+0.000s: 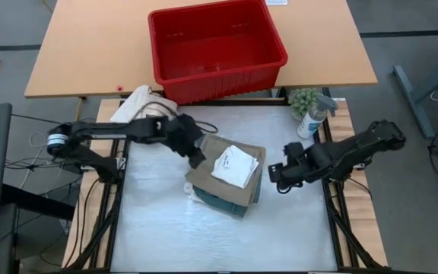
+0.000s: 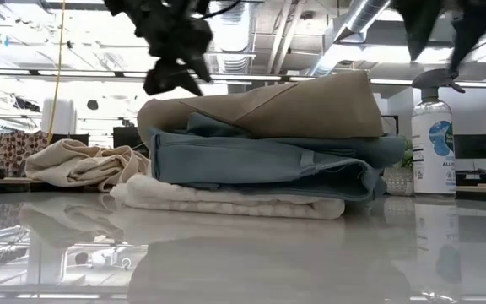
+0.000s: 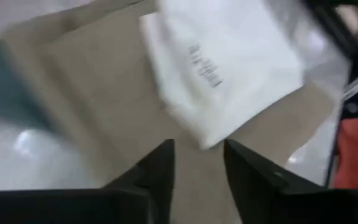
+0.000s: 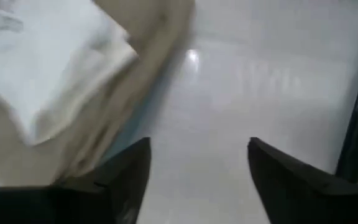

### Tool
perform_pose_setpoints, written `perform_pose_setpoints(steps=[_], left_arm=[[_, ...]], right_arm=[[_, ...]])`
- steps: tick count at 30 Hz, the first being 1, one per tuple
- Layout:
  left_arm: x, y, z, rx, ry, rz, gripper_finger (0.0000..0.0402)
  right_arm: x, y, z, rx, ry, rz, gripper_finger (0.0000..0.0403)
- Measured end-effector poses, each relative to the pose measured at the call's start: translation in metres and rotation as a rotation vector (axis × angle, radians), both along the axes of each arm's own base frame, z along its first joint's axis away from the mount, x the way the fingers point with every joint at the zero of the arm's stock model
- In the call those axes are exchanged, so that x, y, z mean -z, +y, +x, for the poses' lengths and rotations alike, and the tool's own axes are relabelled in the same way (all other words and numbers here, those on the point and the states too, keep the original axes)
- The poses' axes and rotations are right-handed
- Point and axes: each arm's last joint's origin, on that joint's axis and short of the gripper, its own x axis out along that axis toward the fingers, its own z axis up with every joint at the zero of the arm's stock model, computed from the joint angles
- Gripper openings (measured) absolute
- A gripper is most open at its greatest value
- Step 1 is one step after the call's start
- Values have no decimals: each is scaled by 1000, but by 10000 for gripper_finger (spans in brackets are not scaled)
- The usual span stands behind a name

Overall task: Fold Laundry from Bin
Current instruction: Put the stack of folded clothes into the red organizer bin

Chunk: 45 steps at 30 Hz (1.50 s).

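The laundry lies in a folded stack at the table's middle. Tan trousers (image 1: pixel 213 173) rest on a teal garment (image 2: pixel 268 160), which rests on a white towel (image 2: pixel 226 201). A small white cloth (image 1: pixel 236 166) lies on top of the trousers and also shows in the left wrist view (image 3: pixel 229 68). My left gripper (image 1: pixel 197 157) is open and hovers just above the stack's left edge, fingertips over the trousers (image 3: pixel 104 93). My right gripper (image 1: pixel 277 177) is open wide, just right of the stack over bare table. The red bin (image 1: pixel 215 47) stands beyond the table's far edge and looks empty.
A cream bundled canvas cloth (image 1: pixel 144 104) lies at the far left corner. A spray bottle (image 1: pixel 311 119) and a small plant (image 1: pixel 304 98) stand at the far right corner. The white tabletop (image 1: pixel 226 236) is bare toward the near edge.
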Motion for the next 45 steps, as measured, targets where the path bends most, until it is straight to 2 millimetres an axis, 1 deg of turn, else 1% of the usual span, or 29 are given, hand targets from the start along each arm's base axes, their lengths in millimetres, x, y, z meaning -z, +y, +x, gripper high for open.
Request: perform_pose_setpoints(steps=[2, 4, 5, 8, 11, 13, 16, 19, 22, 25, 29, 33, 37, 40, 42, 45], left_arm=[[-6, 10, -16, -5, 42, 28, 152], [-9, 20, -28, -40, 73, 30, 184], [-11, 25, -34, -61, 85, 23, 199], [-13, 35, -44, -108, 110, 5, 234], [-11, 45, -51, -96, 123, -28, 252], [-7, 51, -55, -84, 125, -76, 256], [7, 59, -63, -90, 143, -141, 257], [22, 66, -69, -99, 128, -192, 256], [35, 74, -71, -114, 58, -246, 255], [49, 74, -71, -114, 2, -303, 255], [68, 71, -76, -147, 13, -363, 255], [77, 68, -79, -154, -7, -411, 255], [78, 66, -75, -125, -31, -387, 255], [80, 64, -69, -81, -40, -327, 255], [82, 63, -68, -117, -8, -284, 255], [84, 64, -68, -193, 26, -212, 255]], right_arm=[[19, 0, -2, 87, 4, 51, 312], [35, 1, 1, 103, 8, 101, 321], [40, 2, 4, 104, -17, 119, 322], [49, 7, 16, 96, -137, 154, 321], [60, 5, 22, 141, -199, 124, 318], [70, 1, 25, 178, -217, 168, 318], [77, 0, 33, 226, -326, 207, 318], [87, 0, 31, 305, -354, 199, 317], [96, 1, 27, 372, -371, 180, 317], [101, 5, 25, 416, -387, 197, 317], [113, 10, 26, 445, -490, 219, 317], [128, 10, 23, 477, -546, 232, 317], [135, 7, 23, 497, -576, 224, 317], [141, 2, 24, 482, -604, 225, 317], [143, -1, 24, 464, -592, 204, 317], [144, -2, 24, 388, -555, 200, 317]])
